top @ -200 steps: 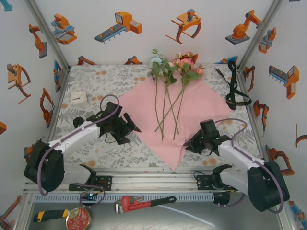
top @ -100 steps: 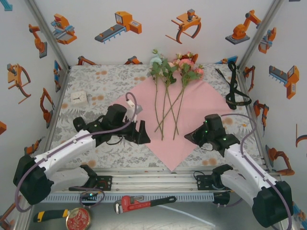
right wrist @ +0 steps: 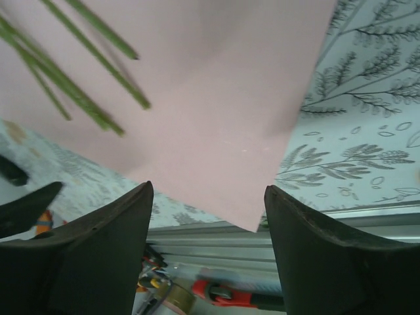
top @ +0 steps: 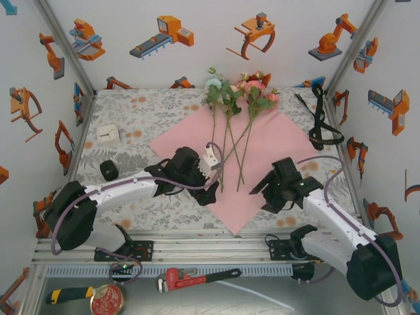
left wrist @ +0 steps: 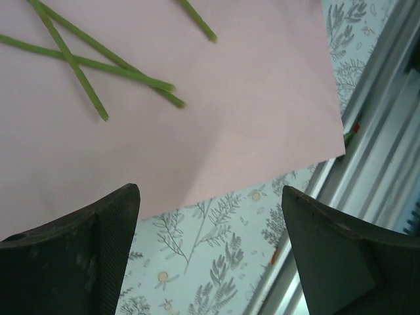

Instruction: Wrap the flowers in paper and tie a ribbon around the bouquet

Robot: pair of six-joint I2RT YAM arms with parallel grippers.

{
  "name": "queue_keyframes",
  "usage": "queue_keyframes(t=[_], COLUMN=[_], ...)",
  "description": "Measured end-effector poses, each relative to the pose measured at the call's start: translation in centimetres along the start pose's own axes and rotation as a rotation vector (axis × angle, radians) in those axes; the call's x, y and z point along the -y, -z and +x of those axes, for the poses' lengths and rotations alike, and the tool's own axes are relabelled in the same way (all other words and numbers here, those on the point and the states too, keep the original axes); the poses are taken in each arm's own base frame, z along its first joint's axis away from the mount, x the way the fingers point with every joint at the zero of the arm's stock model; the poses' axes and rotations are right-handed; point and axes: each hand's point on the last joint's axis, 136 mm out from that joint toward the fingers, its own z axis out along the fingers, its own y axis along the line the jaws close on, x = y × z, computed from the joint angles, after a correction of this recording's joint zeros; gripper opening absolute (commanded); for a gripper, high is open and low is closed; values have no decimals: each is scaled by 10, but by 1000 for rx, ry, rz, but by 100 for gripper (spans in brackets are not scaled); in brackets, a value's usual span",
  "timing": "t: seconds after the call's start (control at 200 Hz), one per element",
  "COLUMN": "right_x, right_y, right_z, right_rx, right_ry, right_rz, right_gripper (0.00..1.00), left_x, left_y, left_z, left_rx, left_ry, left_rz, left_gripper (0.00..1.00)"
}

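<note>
flowers (top: 231,125) lie on flat pink paper (top: 275,151).

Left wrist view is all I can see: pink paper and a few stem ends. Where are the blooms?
Observer: The flowers have their blooms at the far corner of the paper, with the stems running toward the near side.
Operator: And the ribbon?
Observer: The ribbon lies off the paper, at the far right of the table.
Operator: What about the right pincer?
Observer: The right pincer is open and holds nothing. It is over the paper's near right edge.
</note>
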Motion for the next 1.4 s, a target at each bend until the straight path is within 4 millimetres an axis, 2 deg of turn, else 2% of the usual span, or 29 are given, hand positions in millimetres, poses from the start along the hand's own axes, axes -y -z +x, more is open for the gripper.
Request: queue_keyframes(t=[0.14, 0.235, 0.471, 0.556, 0.671, 0.821, 0.981, 1.161, 1.397], right_x=[34, 25, -4, -18, -26, -35, -59, -85, -95], right_y=[-25, -29, -48, -55, -63, -64, -55, -46, -41], right_z=[22, 29, 33, 32, 28, 22, 17, 11, 7], right_rx=[-94, -128, -196, -219, -211, -206, -212, -220, -262], right_ry=[0, 12, 12, 22, 55, 130, 213, 304, 332], right_rz=[75, 31, -52, -69, -68, -48, -57, -67, -59], right_gripper=[68, 62, 53, 44, 23, 0, 0, 0, 0], left_x=[-2, -2, -1, 2, 5, 9, 14, 18, 18], left_y=[-2, -1, 6, 16, 27, 28, 17, -9, -36], left_z=[-16, -23, -25, -26, -25, -13, 10, 26, 31], left_rx=[39, 63, 70, 89, 95, 47, -47, -124, -128], left_ry=[-33, -43, -66, -92, -118, -160, -216, -285, -353], left_rz=[-9, -11, -18, -24, -27, -8, 48, 95, 93], left_gripper=[82, 83, 84, 85, 87, 87, 87, 89, 90])
